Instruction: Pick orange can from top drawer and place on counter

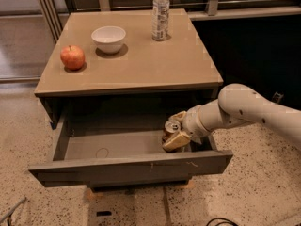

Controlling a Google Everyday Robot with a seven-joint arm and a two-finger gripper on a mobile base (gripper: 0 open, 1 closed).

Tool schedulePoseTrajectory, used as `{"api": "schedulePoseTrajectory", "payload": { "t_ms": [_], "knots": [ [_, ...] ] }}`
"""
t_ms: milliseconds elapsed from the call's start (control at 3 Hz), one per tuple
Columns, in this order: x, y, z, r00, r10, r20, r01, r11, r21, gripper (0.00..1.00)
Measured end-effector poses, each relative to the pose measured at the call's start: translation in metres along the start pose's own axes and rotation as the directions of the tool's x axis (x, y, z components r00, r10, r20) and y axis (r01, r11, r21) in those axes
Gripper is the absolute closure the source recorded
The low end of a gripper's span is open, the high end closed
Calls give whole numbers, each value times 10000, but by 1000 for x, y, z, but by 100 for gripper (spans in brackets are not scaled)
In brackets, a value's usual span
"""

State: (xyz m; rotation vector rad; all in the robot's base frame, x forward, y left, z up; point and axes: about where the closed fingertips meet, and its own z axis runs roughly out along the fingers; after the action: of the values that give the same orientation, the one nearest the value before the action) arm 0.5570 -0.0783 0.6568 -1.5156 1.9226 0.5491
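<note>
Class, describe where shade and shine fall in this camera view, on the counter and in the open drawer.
Camera view: the counter has a sheen toward its back; the bowl and apple cast small shadows in front of them; the top drawer is shaded at its rear under the counter, where the claw is at the orange can at the right end.
</note>
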Motion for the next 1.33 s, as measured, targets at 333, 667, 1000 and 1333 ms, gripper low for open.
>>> {"api": "schedulePoseTrajectory", "payload": {
  "t_ms": [333, 667, 1000, 1333],
  "knots": [
    [0, 0, 0, 10000, 0, 0, 0, 10000, -1, 61],
    [0, 0, 0, 10000, -1, 0, 1, 10000, -1, 84],
    [-14, 5, -10, 9999, -101, 0, 101, 9999, -8, 100],
    [-54, 8, -35, 9998, -200, -54, 200, 9998, 41, 100]
  ]
}}
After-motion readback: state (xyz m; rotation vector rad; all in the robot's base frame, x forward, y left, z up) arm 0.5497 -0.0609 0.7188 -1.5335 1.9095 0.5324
